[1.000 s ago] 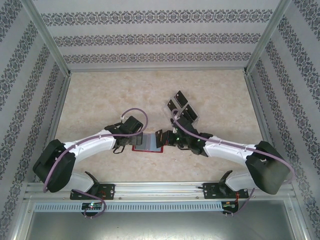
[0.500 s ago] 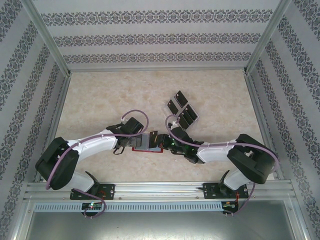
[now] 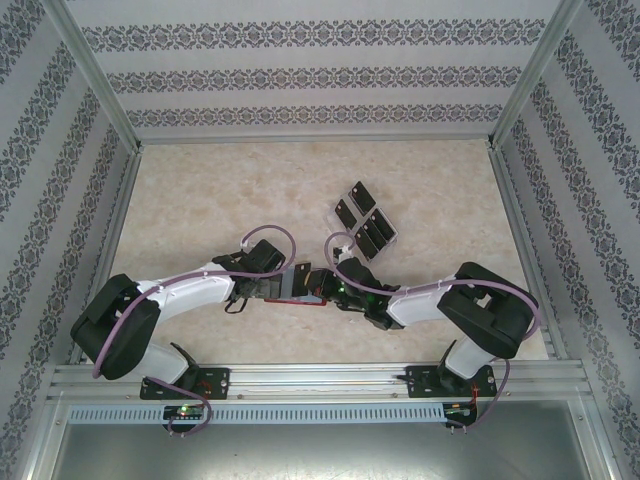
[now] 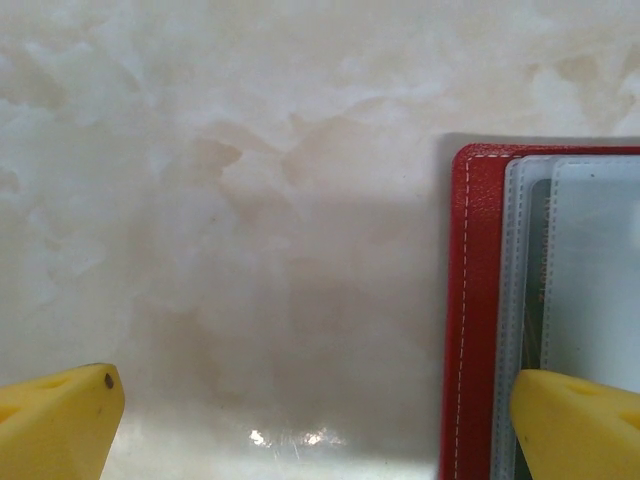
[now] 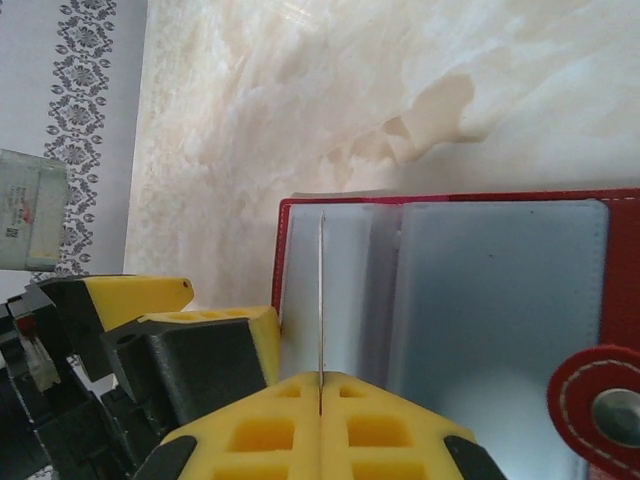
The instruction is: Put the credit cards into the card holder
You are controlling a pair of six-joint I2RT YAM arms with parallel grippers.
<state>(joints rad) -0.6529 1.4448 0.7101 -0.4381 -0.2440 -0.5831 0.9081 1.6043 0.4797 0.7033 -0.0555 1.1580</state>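
— Inserting now?
— Likely. Right gripper (image 5: 321, 385), jaws shut, pinches one credit card (image 5: 321, 300) edge-on; the open card holder (image 5: 625, 270) lies just beyond. Left gripper (image 4: 315, 425) gapes wide at its edge. Next: slide squarely into a sleeve (image 5: 500, 300).

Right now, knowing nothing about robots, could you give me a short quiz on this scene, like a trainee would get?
1. Fill in (open or closed): the wallet lies ____ on the table.
2. True or false: the left gripper is shut.
3. The right gripper grips: A) a card, B) the wallet, C) nothing.
Key: 1 open; 2 false; 3 A.
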